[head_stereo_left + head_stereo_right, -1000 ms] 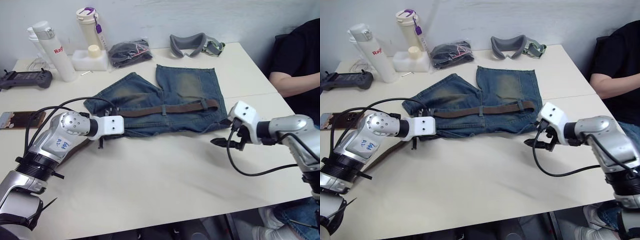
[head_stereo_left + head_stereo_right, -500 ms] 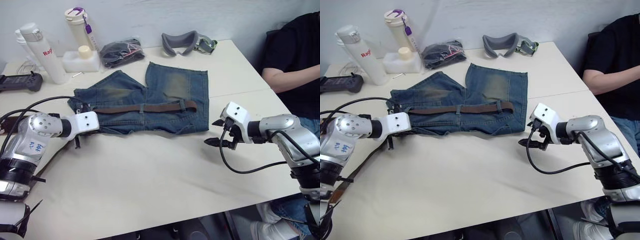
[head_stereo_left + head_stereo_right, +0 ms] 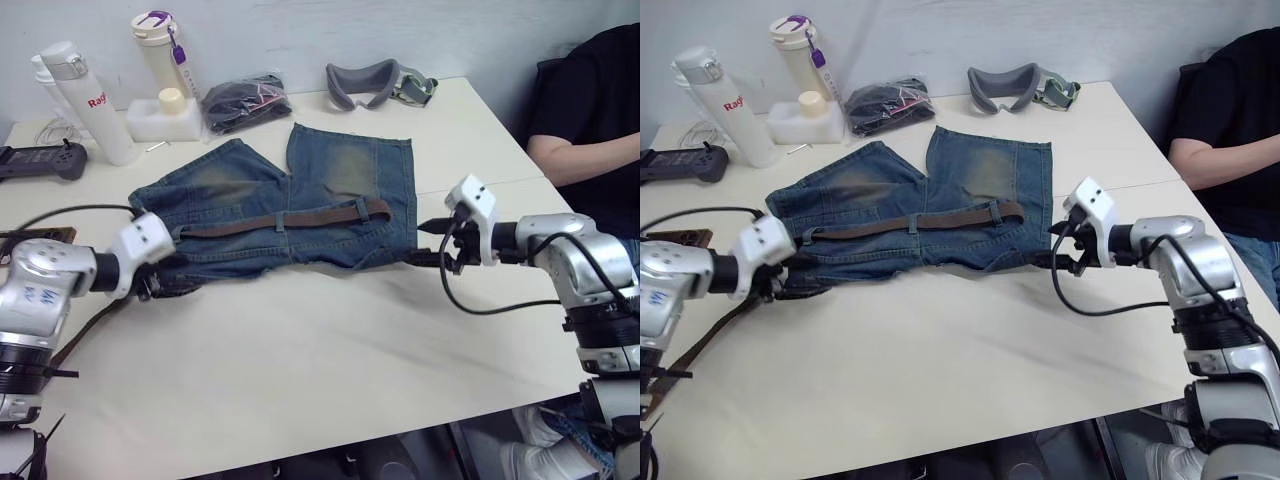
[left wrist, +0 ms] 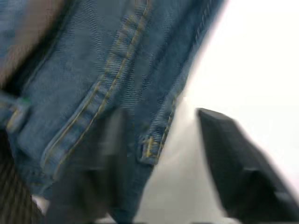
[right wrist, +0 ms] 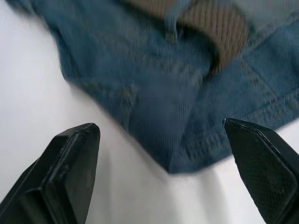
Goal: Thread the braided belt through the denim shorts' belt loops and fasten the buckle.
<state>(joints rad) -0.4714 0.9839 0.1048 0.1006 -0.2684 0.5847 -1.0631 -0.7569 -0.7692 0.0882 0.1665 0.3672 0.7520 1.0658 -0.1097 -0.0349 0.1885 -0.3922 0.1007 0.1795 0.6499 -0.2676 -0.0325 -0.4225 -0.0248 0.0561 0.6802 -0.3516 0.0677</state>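
Right hand moved up to denim shorts corner, fingers spread.

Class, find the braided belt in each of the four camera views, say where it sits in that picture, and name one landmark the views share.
Left eye view: braided belt lies across the denim shorts, centre of picture.
Right eye view: belt at centre, across the waistband.
Left wrist view: blurred brown patch at upper left, cannot tell.
Right wrist view: belt end near the top.
Shared landmark: the denim shorts.
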